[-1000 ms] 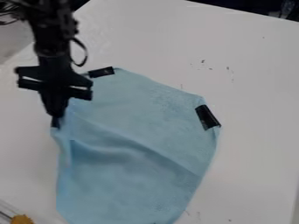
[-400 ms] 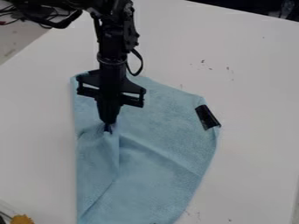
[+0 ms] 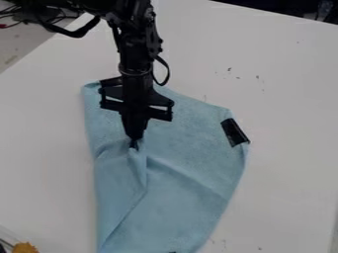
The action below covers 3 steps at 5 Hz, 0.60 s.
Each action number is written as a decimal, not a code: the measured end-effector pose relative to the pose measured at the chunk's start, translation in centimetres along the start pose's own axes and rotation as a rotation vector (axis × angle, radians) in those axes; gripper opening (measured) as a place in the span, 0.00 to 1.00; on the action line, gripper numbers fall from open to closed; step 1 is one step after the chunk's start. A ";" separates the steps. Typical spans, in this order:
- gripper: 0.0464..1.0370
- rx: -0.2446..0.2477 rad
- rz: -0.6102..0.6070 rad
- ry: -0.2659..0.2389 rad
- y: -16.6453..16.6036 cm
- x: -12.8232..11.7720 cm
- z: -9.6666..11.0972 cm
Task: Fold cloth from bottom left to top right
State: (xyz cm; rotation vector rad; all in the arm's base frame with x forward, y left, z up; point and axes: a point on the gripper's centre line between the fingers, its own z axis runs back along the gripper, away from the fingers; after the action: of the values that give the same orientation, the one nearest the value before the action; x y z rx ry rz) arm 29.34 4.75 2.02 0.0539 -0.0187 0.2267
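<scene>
The blue cloth [image 3: 191, 153] lies on the white table [image 3: 290, 104], its left part folded inward and creased. The gripper [image 3: 135, 144] has its fingers closed on a pinch of fabric, carried rightward from the left edge. A black strip [image 3: 234, 132] sits at the right corner. Assessment: fold begun, top right yet to be reached.

The gripper [image 3: 135, 144] hides the patch of blue cloth [image 3: 188, 141] behind it, while the picture's edge cuts off the arm [image 3: 137, 47] above it, the cloth below it and, to its lower left, a yellow thing [image 3: 25, 248] too cropped to identify.
</scene>
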 end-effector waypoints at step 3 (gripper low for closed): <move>0.48 -0.068 0.018 -0.030 -1.1 0.3 0.6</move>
State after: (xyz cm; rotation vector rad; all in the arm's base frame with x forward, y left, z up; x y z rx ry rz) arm 29.89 3.74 2.62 -0.0107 -0.0570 0.2433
